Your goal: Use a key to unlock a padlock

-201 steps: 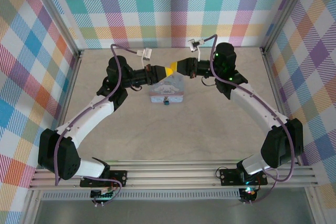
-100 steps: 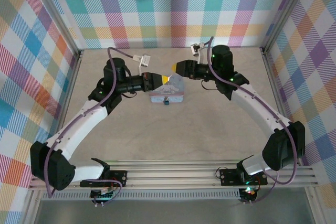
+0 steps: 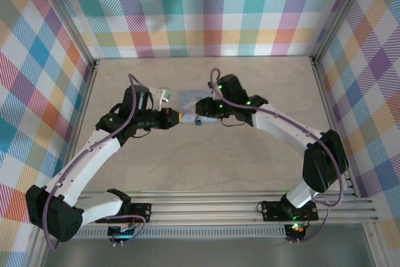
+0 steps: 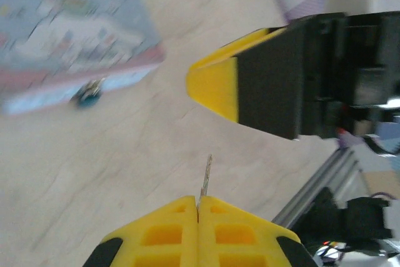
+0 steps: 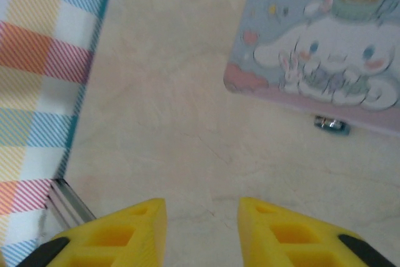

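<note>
At the middle of the table (image 3: pixel 262 154), the two arms meet beside a pale blue tin (image 3: pixel 189 97) printed with a cartoon rabbit. The padlock (image 5: pixel 331 124), a tiny dark thing with a teal spot, lies at the foot of the tin's near side, touching it or nearly so. I cannot tell whether it is hooked to a clasp there.

The left gripper (image 4: pixel 198 203) has its yellow fingers pressed together on the key (image 4: pixel 206 176), a thin metal sliver poking out past the tips. The right gripper (image 5: pixel 203 226) is partly open with nothing between its fingers, low over the table near the tin. One of its yellow tips sits close to the key, as the left wrist camera shows it.

What worries me is how little there is to work with. The key looks slight and is pinched only at its end, so I'd guess any push that misses the keyhole could twist it in the grip or flick it out. Nothing holds the padlock, so a nudge from the key could skate it along the table or tip it, and the tin might slide with it. The two grippers are also crowded together, and a small misjudged move could knock one into the other.

The tin's lid is down, so whatever it holds is hidden.
</note>
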